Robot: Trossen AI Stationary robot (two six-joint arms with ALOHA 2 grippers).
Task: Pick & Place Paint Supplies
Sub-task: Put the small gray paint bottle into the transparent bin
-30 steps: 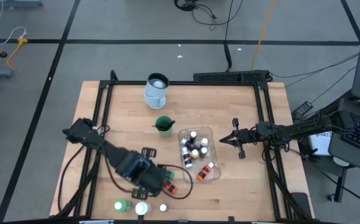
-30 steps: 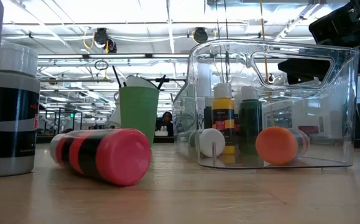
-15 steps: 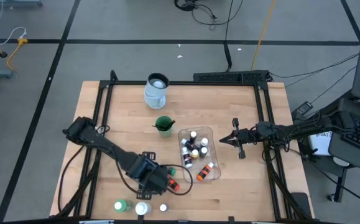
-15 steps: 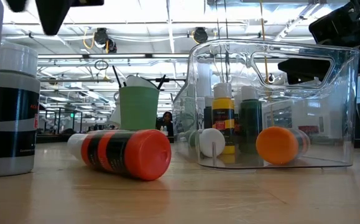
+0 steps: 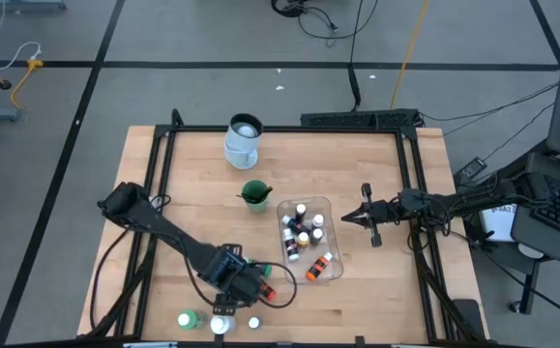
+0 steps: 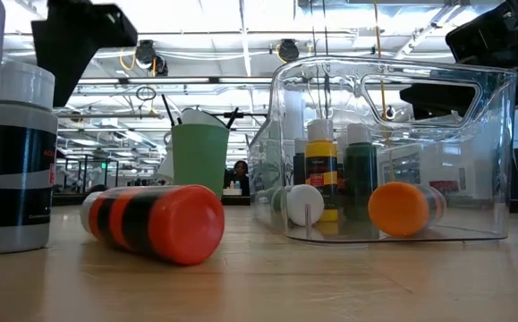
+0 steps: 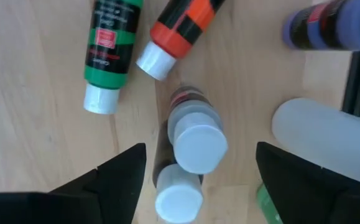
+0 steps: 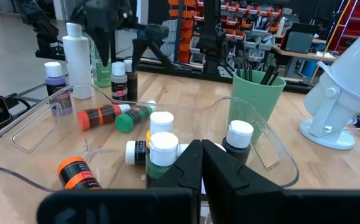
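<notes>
We see the left hand (image 5: 244, 298) spread wide over two upright white-capped bottles (image 7: 195, 144), grasping nothing; orange (image 7: 181, 27) and green (image 7: 109, 48) bottles lie just beyond on the counter (image 5: 192, 193). The right hand (image 5: 345, 219) waits clenched beside the clear tub (image 5: 334, 208) of bottles

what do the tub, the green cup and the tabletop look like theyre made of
Tub: clear, glossy plastic by the look; the bottles inside show straight through its walls, and ceiling lights glint on them.
Green cup: probably plastic, opaque, with an even matte green and no visible seams.
Tabletop: wood, seemingly butcher-block, with pale strips and grain lines and a smooth, low sheen.
</notes>
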